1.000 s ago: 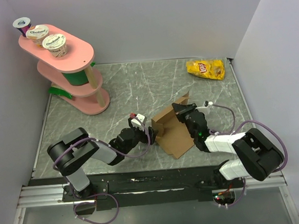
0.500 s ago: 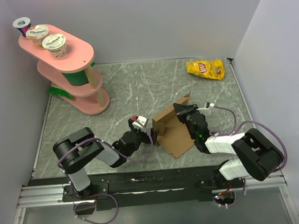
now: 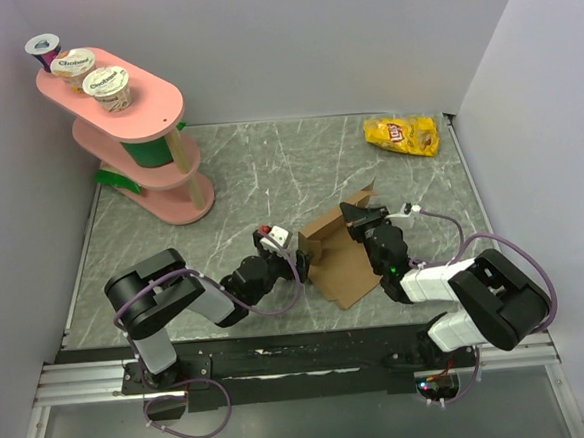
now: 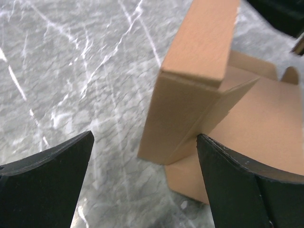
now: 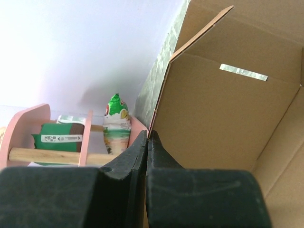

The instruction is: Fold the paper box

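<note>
Marble tabletop [image 3: 268, 161]: left pincer [image 3: 297, 258] gapes beside paper box [image 3: 340, 264], right pincer [image 5: 148, 138] clenches its flap.

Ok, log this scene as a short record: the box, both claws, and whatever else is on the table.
paper box: brown cardboard, partly folded, walls raised, mid-table
left claw: open, at the box's left corner wall, not gripping
right claw: shut on a raised wall's edge
table: grey marble
other: yellow Lay's chip bag far right; pink tiered shelf with yogurt cups far left
</note>
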`<act>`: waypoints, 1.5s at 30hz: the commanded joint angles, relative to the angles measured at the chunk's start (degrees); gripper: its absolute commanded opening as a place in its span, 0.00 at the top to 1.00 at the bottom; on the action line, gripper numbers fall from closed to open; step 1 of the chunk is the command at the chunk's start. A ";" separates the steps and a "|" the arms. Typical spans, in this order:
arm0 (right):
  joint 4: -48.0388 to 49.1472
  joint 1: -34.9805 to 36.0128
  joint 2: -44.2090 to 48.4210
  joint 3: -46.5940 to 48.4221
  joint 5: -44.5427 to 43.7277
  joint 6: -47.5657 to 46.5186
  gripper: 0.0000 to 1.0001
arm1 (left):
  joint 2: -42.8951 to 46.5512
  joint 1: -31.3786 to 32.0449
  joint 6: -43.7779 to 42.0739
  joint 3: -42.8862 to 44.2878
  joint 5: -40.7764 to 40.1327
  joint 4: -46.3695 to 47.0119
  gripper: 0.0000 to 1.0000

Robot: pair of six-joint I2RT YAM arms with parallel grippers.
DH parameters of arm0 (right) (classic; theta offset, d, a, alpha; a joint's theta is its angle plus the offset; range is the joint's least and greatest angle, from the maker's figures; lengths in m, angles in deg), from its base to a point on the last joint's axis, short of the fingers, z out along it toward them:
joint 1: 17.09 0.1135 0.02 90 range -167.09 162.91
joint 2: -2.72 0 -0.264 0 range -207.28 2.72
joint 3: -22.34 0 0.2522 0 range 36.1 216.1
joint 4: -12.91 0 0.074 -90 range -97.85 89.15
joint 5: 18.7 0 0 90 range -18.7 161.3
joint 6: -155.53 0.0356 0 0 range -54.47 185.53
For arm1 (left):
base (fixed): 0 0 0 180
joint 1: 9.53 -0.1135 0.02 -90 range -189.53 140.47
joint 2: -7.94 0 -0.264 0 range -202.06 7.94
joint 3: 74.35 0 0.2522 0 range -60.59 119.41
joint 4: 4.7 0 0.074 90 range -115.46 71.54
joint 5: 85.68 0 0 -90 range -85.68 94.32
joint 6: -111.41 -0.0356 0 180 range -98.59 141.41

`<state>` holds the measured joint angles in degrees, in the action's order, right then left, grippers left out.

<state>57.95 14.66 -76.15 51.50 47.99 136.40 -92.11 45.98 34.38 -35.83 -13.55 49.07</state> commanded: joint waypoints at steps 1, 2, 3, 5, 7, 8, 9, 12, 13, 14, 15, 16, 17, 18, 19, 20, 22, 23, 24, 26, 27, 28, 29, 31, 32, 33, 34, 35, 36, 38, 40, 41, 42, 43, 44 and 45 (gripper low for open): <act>-5.10 1.74 -0.76 -1.25 2.39 -3.02 1.00 | 0.47 -0.05 1.00 2.67 1.60 9.82 0.03; -5.19 1.74 -0.67 -1.16 2.39 -3.11 1.00 | 0.38 -0.05 1.09 2.67 1.52 9.64 0.03; -5.37 1.65 -0.67 -1.16 2.39 -3.11 1.00 | 0.30 -0.13 1.09 2.84 1.26 9.55 0.02; -5.10 1.74 -0.76 -1.16 2.48 -3.37 1.00 | -0.32 -0.13 1.09 3.55 0.38 8.76 0.02; -5.19 1.74 -0.93 -1.25 2.57 -3.37 1.00 | -0.93 -0.05 1.09 4.94 0.29 7.98 0.02; -4.93 1.74 -0.93 -1.25 2.57 -3.37 1.00 | -1.11 -0.05 1.35 5.74 -0.93 5.97 0.02; -5.02 1.74 -0.93 -1.25 2.57 -3.37 1.00 | -1.46 -0.05 1.53 6.44 -1.72 4.91 0.02; -4.93 1.91 -0.76 -1.42 2.39 -3.46 1.00 | -2.16 -0.13 1.97 8.29 -6.55 2.88 0.02; -5.02 1.91 -0.76 -1.42 2.39 -3.46 1.00 | -2.25 -0.05 1.97 8.73 -7.52 2.53 0.02; -5.10 2.00 -0.67 -1.42 2.39 -3.46 1.00 | -2.34 -0.05 1.97 8.82 -8.75 2.09 0.02; -5.02 1.92 -0.58 -1.42 2.39 -3.46 1.00 | -2.52 -0.05 2.06 8.82 -9.11 1.91 0.03; -5.02 2.09 -0.50 -1.42 2.31 -3.55 1.00 | -2.61 -0.05 2.23 8.91 -9.46 1.73 0.03; -5.10 2.00 -0.41 -1.42 2.22 -3.55 1.00 | -2.61 -0.05 2.49 8.91 -9.64 1.47 0.04; -5.28 2.18 -0.41 -1.42 2.22 -3.55 1.00 | -2.61 -0.05 3.11 8.74 -10.08 1.03 0.05; -5.28 2.09 -0.32 -1.51 2.13 -3.55 1.00 | -2.61 -0.05 3.29 8.56 -10.26 1.03 0.06; -5.19 2.18 -0.32 -1.51 2.04 -3.55 1.00 | -2.69 -0.05 3.29 8.47 -10.26 1.11 0.07; -5.19 2.09 -0.32 -1.60 2.13 -3.46 1.00 | -3.31 0.13 3.11 8.03 -11.05 1.38 0.07; -5.19 2.09 -0.23 -1.60 2.13 -3.55 1.00 | -3.66 0.22 2.76 7.94 -11.05 1.73 0.07; -5.02 2.09 -0.23 -1.69 2.13 -3.55 1.00 | -4.36 0.22 1.98 7.86 -11.22 1.99 0.07; -4.76 2.27 -0.32 -1.69 2.21 -3.72 1.00 | -5.24 0.39 1.09 8.03 -11.75 1.99 0.06; -4.67 2.27 -0.23 -1.77 2.22 -3.72 1.00 | -5.85 0.48 -0.04 8.03 -12.10 2.26 0.05; -4.84 2.27 -0.06 -1.78 2.13 -3.72 1.00 | -6.29 0.65 -0.57 7.94 -12.97 2.95 0.05; -4.93 2.18 -0.06 -1.69 2.22 -3.81 1.00 | -6.99 0.74 -1.10 7.86 -13.07 3.22 0.04; -4.93 2.18 0.12 -1.69 2.22 -4.07 1.00 | -7.79 0.74 -3.03 7.94 -13.07 4.10 0.03; -4.93 2.18 0.12 -1.69 2.30 -4.16 1.00 | -8.05 0.74 -3.56 7.94 -13.24 4.36 0.03; -5.02 2.18 0.21 -1.69 2.22 -4.16 1.00 | -8.32 0.74 -4.26 7.59 -13.51 4.72 0.03; -5.37 2.27 0.38 -1.69 2.22 -4.16 1.00 | -8.23 0.74 -4.53 7.42 -12.90 5.07 0.03; -5.37 2.27 0.47 -1.69 2.22 -4.08 1.00 | -8.23 0.74 -5.06 7.33 -12.81 4.98 0.03; -5.46 2.27 0.47 -1.77 2.22 -4.25 1.00 | -8.06 0.66 -5.06 7.33 -12.89 4.29 0.03; -5.46 2.18 0.74 -1.78 2.13 -4.34 1.00 | -7.97 0.57 -5.06 7.41 -12.98 3.14 0.04; -5.46 2.18 0.74 -1.69 2.13 -4.78 1.00 | -8.40 0.48 -4.54 8.03 -13.33 2.09 0.05; -5.46 2.27 0.74 -1.69 2.22 -4.86 1.00 | -8.58 0.48 -3.66 8.47 -13.86 0.17 0.06; -5.46 2.27 0.74 -1.69 2.22 -4.87 1.00 | -8.84 0.57 -3.05 9.60 -14.73 -0.90 0.07; -5.37 2.27 0.82 -1.77 2.13 -4.69 1.00 | -8.93 0.66 -2.00 10.13 -15.96 -2.30 0.08; -5.28 2.18 0.82 -1.86 2.13 -4.86 1.00 | -9.20 0.57 -0.33 10.57 -17.71 -3.27 0.10; -5.54 2.18 1.00 -1.95 2.04 -4.87 1.00 | -9.20 0.66 0.38 10.75 -21.38 -4.06 0.12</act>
<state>57.69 15.93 -75.86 51.50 48.43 134.83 -99.63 47.37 32.74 -26.63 -23.45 51.67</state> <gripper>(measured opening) 0.016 0.904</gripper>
